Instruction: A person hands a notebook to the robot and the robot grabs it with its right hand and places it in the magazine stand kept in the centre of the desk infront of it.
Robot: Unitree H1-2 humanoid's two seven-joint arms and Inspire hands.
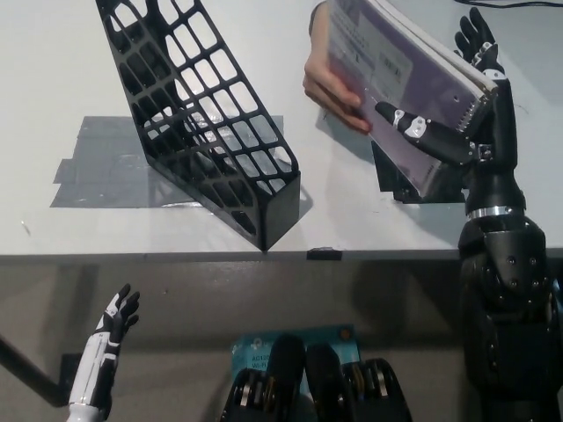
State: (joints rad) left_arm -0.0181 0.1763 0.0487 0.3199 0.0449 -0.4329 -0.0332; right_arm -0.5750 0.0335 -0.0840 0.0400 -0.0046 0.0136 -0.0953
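1. Right hand, black, is raised over the right side of the desk with its fingers spread apart; the thumb lies across the front cover of the notebook and the other fingers rise behind the spiral edge, so the notebook sits between them.
2. That hand has not clamped the notebook; the fingers are open, not closed around it.
3. A person's hand grips the notebook at its left edge, with the fingers wrapped over the cover.
4. The notebook has a pale purple cover with a white label and a wire spiral binding along its right edge; it is held tilted in the air above the desk, with its dark shadow falling on the surface below.
5. The black lattice magazine stand stands on the desk to the left of the notebook and well apart from it, its tall end toward the far side and its low end near the front edge of the desk.
6. Grey tape lies flat on the desk under and beside the stand.
7. Left hand, white, hangs below the desk edge at the lower left, fingers loosely apart and holding nothing.
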